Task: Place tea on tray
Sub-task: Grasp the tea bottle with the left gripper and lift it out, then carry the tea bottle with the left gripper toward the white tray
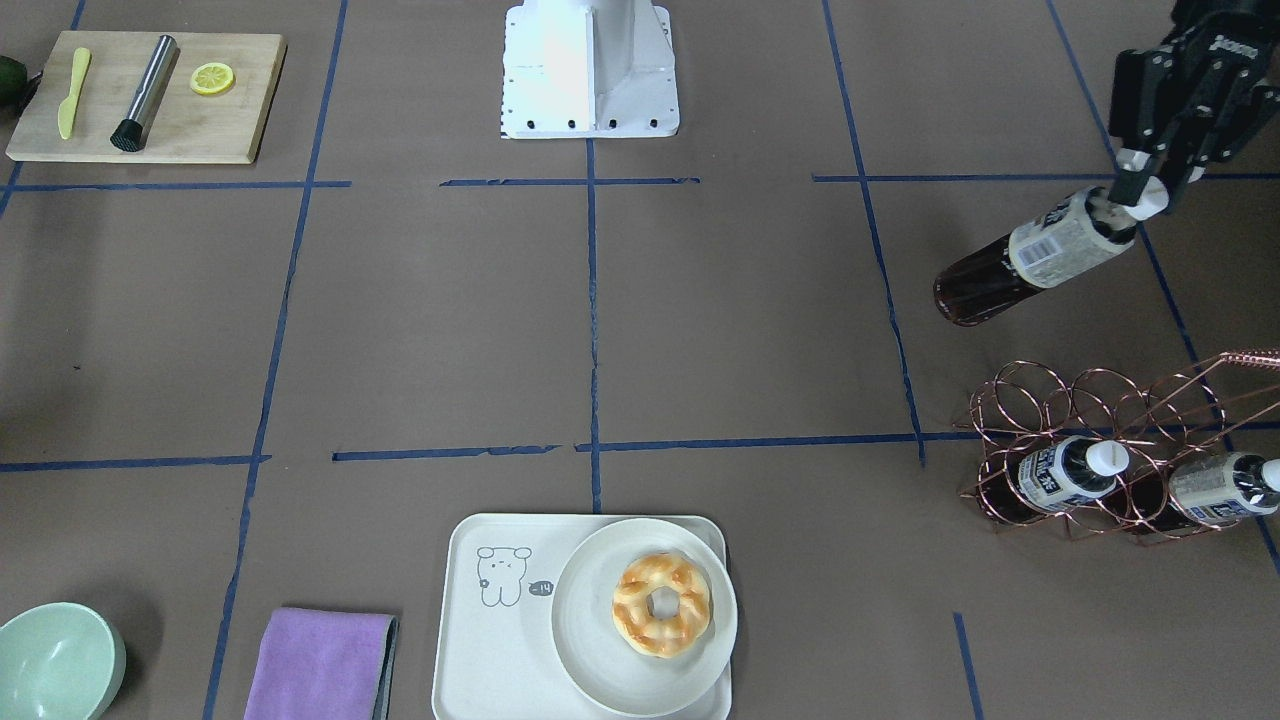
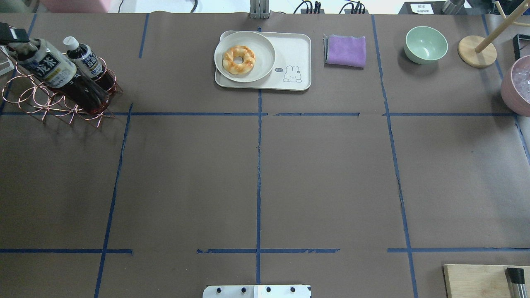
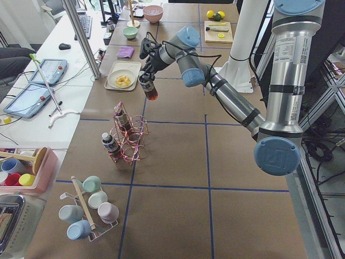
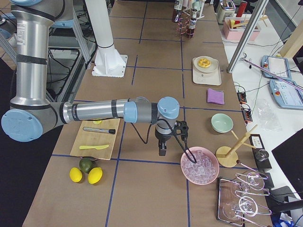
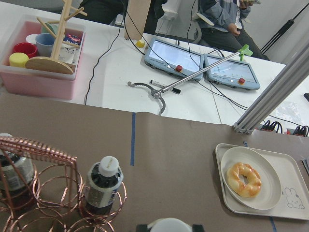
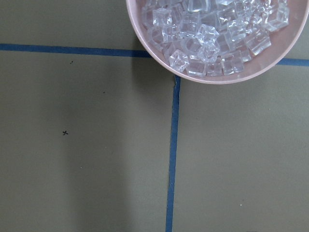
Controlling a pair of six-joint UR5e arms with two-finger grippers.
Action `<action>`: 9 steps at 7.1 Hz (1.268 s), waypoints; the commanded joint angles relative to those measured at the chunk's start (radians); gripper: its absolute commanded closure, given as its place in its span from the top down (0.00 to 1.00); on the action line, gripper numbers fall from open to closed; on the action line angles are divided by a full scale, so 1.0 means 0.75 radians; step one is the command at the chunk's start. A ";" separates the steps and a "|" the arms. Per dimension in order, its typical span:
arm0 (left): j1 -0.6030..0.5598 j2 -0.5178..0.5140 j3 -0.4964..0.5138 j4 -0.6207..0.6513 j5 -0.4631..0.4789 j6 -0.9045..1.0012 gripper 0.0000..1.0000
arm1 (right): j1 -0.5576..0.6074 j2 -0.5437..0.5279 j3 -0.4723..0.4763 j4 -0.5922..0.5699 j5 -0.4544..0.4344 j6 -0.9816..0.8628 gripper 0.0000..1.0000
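1. The left end effector [image 1: 1138, 192] is gripping the tea [image 1: 1040, 255] by its white cap, with the fingers closed narrowly on it.
2. The tea is hanging in the air below that end effector, clear of the desk [image 1: 700, 330]. Its dark base is pointing down and it is touching nothing else.
3. In the front-facing view, the tea is hovering near the copper rack [image 1: 1050, 400], on the side toward the robot.
4. Two more bottles [image 1: 1065, 470] [image 1: 1215, 485] are resting in the rack's rings.
5. The tray [image 1: 480, 640] is sitting well apart from the tea, at the desk's far edge opposite the robot's base.
6. A round plate [image 1: 590, 650] is taking up the half of the tray away from the bear drawing, and a donut [image 1: 661, 603] is lying on it.
7. The right end effector [image 4: 162, 150] is hovering low over the desk beside a pink bowl [image 6: 217, 80] of ice cubes. It is showing only in the right-side view, and it is standing wide open.
8. A purple cloth [image 1: 320, 665] is lying beside the tray, and a green bowl [image 1: 55, 665] is standing beyond it.
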 commanded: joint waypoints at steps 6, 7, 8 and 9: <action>0.797 -0.683 0.134 0.698 0.858 -0.219 0.05 | 0.000 0.002 0.001 0.000 0.000 0.002 1.00; 0.826 -0.784 0.267 0.690 0.923 -0.260 0.05 | 0.000 0.002 0.001 0.000 0.000 0.002 1.00; 0.833 -0.859 0.380 0.688 0.926 -0.293 0.05 | 0.000 0.002 0.003 0.000 0.000 0.002 1.00; 0.853 -0.953 0.521 0.684 0.985 -0.323 0.05 | 0.000 0.002 0.005 0.000 0.000 0.004 1.00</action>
